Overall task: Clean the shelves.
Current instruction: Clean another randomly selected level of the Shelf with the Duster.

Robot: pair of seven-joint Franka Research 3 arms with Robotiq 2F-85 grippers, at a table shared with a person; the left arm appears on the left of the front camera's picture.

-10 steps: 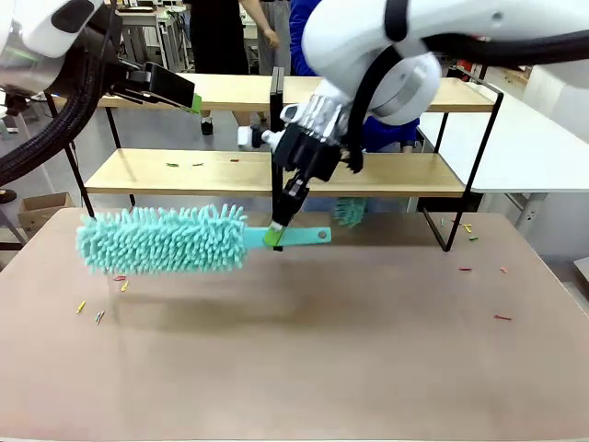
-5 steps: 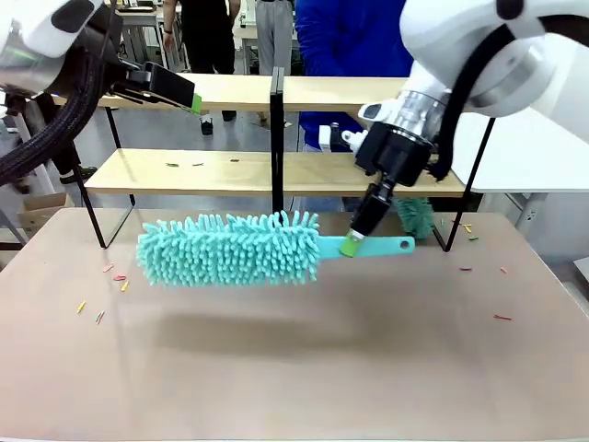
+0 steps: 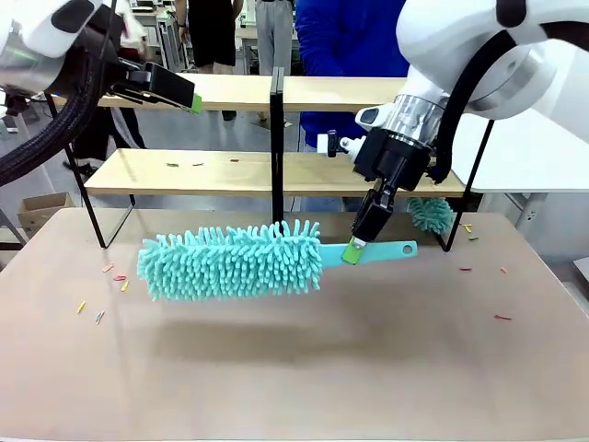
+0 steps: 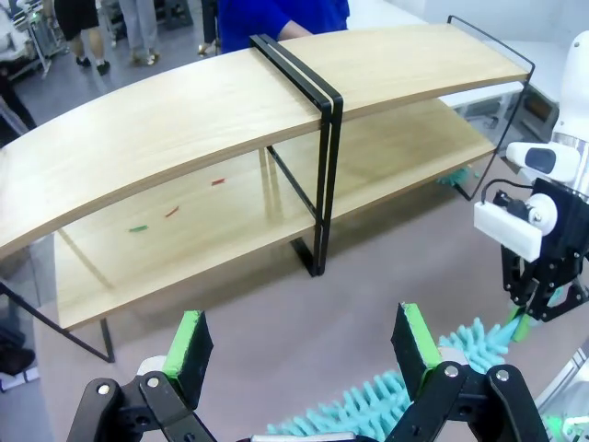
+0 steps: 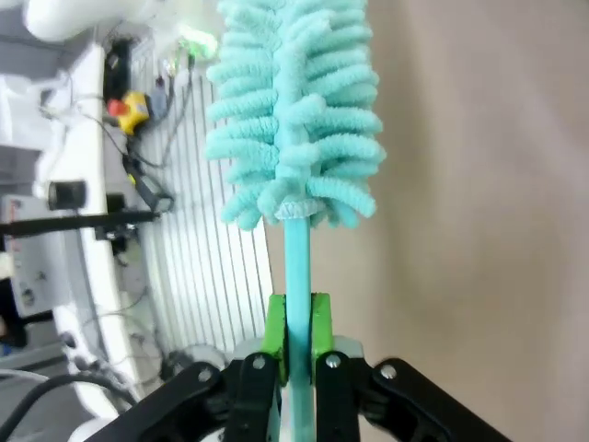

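Note:
The shelves (image 3: 230, 171) (image 4: 212, 110) are a two-tier rack of light wooden boards on a black frame at the table's far side. A few small coloured scraps (image 3: 184, 165) lie on the lower board's left half. My right gripper (image 3: 353, 249) (image 5: 296, 324) is shut on the handle of a teal fluffy duster (image 3: 235, 259) (image 5: 294, 110), held level above the tabletop in front of the rack. My left gripper (image 3: 195, 101) (image 4: 304, 341) hangs open high at the left, level with the top board, holding nothing.
Small coloured scraps are scattered on the brown tabletop at the left (image 3: 101, 295) and right (image 3: 502, 317). A second teal fluffy piece (image 3: 431, 213) lies by the rack's right leg. A person in blue (image 3: 350, 41) stands behind the rack.
My right gripper carried the duster from the left side to the table's middle, then settled slightly lower. The left arm stayed still.

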